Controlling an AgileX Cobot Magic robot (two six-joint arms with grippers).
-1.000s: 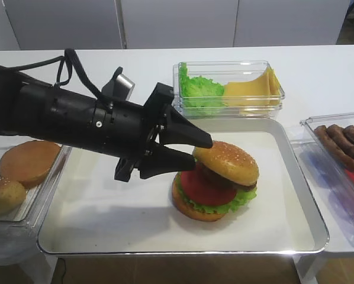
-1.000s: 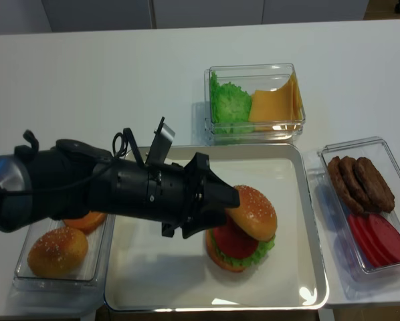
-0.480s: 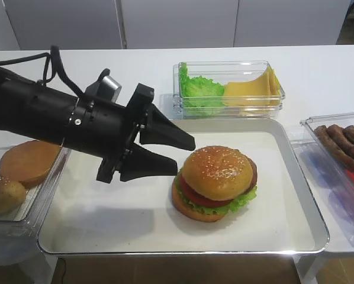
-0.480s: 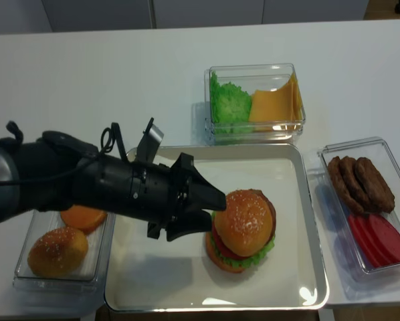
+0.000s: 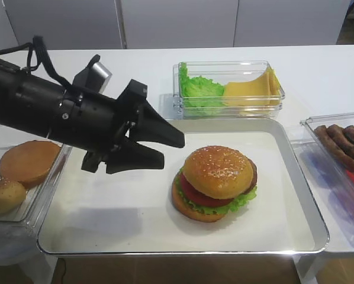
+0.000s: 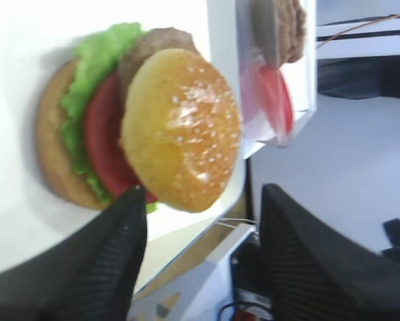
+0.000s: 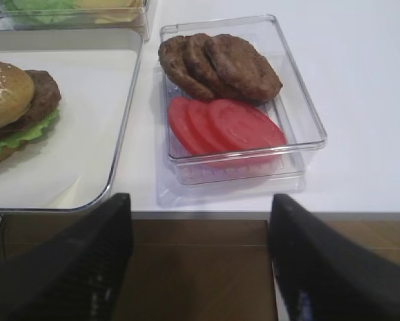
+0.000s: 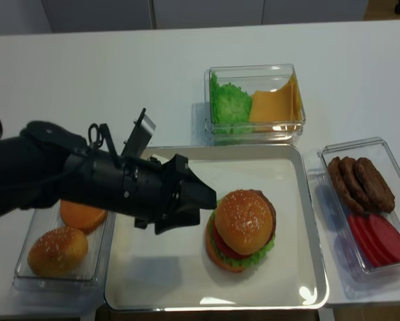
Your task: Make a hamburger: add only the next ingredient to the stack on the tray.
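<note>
The hamburger stack (image 5: 208,200) of bun base, lettuce, tomato and patty sits right of centre on the silver tray (image 5: 94,213). The sesame bun top (image 5: 218,170) lies on it, shifted slightly forward off the patty; the left wrist view shows this bun top (image 6: 180,127) too. My left gripper (image 5: 173,151) hovers open just left of the burger, touching nothing. Its fingers (image 6: 123,234) frame the burger in the wrist view. My right gripper (image 7: 200,200) stands open and empty beyond the table's front edge, near the tray's right corner.
A clear box of lettuce and cheese (image 5: 230,89) stands behind the tray. At the right is a box of patties and tomato slices (image 7: 233,100). A box at the left (image 8: 59,247) holds a seeded bun and a smooth bun half.
The bun top, tilted at my left fingertips a second ago, now rests flat on the stack. My left gripper has let go and drawn back to the left.
</note>
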